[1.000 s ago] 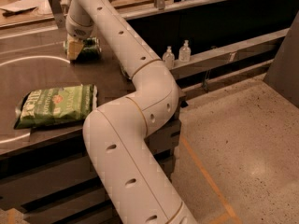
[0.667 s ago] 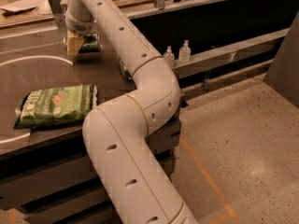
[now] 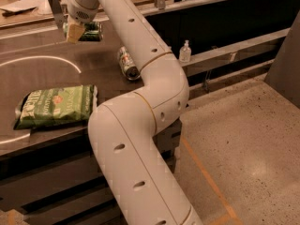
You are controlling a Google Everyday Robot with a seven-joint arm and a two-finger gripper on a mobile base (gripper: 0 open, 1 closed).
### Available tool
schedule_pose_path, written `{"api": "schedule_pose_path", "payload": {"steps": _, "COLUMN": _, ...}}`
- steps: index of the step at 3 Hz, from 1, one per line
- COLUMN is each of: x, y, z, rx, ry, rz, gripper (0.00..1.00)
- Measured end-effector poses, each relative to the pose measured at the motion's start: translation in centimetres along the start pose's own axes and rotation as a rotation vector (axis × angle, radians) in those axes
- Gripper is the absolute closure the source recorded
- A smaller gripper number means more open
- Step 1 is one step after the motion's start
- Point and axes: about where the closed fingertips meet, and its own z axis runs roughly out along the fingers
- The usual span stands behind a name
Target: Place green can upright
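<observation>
Green can (image 3: 93,31) sideways in gripper (image 3: 78,32), fingers closed around its left end

light dim, warm amber overall; soft sheen along the white tubular robot arm (image 3: 140,139) | pale glare patch on the speckled stone floor (image 3: 243,125) | deep shadow beneath the dark brown tabletop (image 3: 42,76) | gripper (image 3: 77,32) top left, above tabletop, shaded

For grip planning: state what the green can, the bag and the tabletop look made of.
Green can, at the tool over the tabletop's far side: metal, likely aluminium, going by its glossy highlights. Bag: thin plastic film, crinkled and shiny. Tabletop: dark, smooth, faintly reflective; material unclear.
</observation>
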Motion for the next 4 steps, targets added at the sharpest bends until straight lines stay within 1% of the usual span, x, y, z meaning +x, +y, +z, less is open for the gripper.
{"api": "schedule_pose_path", "payload": {"steps": 1, "x": -0.3, "y": -1.1, "z": -2.6, "rx": 0.044, "ry": -0.044, "rz": 0.005, "gripper": 1.0}}
{"api": "schedule_pose_path", "payload": {"steps": 2, "x": 0.1, "y": -2.3, "z": -5.6, "rx": 0.096, "ry": -0.075, "rz": 0.018, "gripper": 1.0}}
{"api": "schedule_pose_path", "payload": {"steps": 3, "x": 0.9, "y": -3.8, "z": -9.0, "rx": 0.164, "ry": -0.123, "rz": 0.032, "gripper": 1.0}}
{"api": "schedule_pose_path", "payload": {"steps": 4, "x": 2.4, "y": -5.4, "z": -12.7, "rx": 0.244, "ry": -0.164, "rz": 0.061, "gripper": 1.0}}
